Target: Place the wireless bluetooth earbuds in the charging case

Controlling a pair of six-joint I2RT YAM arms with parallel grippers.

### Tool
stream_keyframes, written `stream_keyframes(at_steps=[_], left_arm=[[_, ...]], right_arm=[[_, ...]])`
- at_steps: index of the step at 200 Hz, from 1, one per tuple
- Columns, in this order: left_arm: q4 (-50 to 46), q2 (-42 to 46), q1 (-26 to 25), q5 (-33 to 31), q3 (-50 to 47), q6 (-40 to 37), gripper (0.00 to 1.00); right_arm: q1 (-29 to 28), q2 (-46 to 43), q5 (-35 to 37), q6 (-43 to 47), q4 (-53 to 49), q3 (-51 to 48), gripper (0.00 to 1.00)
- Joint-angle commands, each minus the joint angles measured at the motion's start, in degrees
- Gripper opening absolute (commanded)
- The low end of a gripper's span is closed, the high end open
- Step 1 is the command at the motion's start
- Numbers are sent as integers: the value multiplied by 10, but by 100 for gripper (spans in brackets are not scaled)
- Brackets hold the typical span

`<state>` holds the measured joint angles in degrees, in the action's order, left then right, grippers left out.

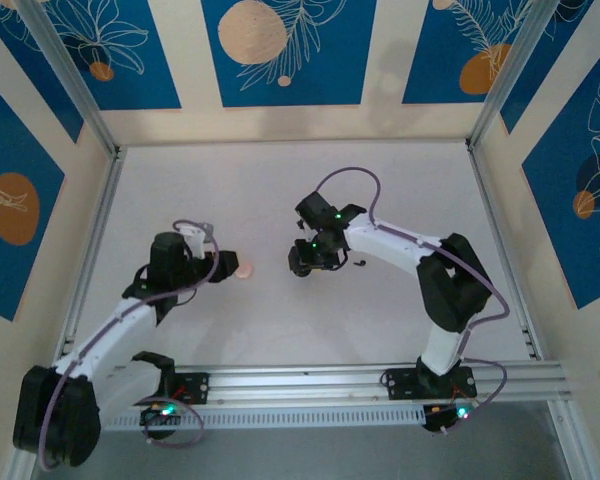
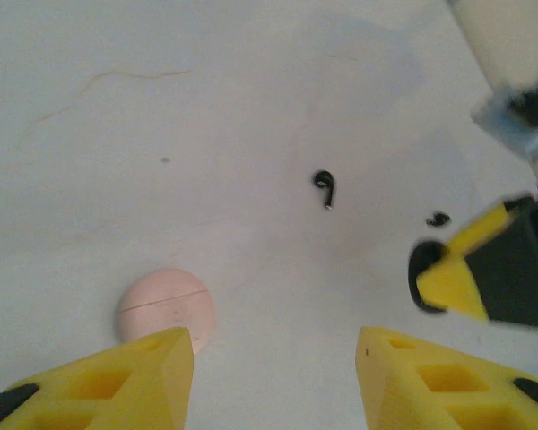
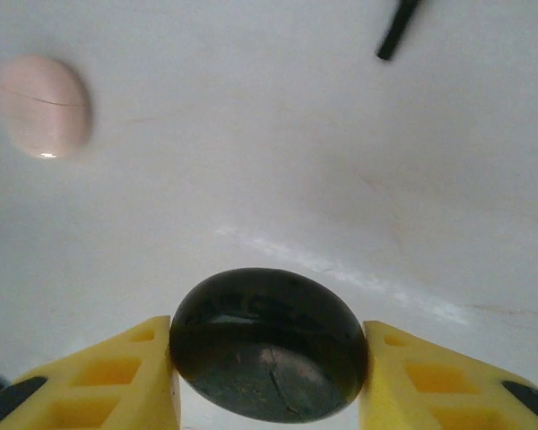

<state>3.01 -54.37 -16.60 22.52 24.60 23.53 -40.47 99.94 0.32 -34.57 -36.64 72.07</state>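
Two tiny black earbuds (image 2: 324, 185) (image 2: 438, 218) lie loose on the white table. A round black charging case (image 3: 269, 345), lid closed, sits between the yellow fingers of my right gripper (image 3: 269, 358), which press on both its sides. In the top view that gripper (image 1: 302, 262) is at the table's middle. A round pink case (image 2: 166, 307), also closed, lies just ahead of the left finger of my left gripper (image 2: 273, 358), which is open with nothing in it. In the top view the pink case (image 1: 243, 270) lies beside the left gripper (image 1: 220, 268).
The right gripper's yellow fingers (image 2: 457, 273) and the black case (image 2: 421, 269) show at the right edge of the left wrist view, close to one earbud. The pink case (image 3: 43, 106) lies far left in the right wrist view. A metal frame (image 1: 100, 210) borders the table.
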Motion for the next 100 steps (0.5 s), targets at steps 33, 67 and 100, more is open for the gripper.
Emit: stream_keyframes(at_steps=[33, 67, 100], left_arm=[[202, 46, -74, 31, -88, -148, 51], [276, 10, -122, 32, -100, -177, 51], [324, -48, -148, 48, -82, -187, 51]], right_arm=[[17, -104, -106, -37, 178, -93, 41], [23, -163, -157, -70, 300, -166, 41], [23, -193, -200, -92, 381, -208, 41]])
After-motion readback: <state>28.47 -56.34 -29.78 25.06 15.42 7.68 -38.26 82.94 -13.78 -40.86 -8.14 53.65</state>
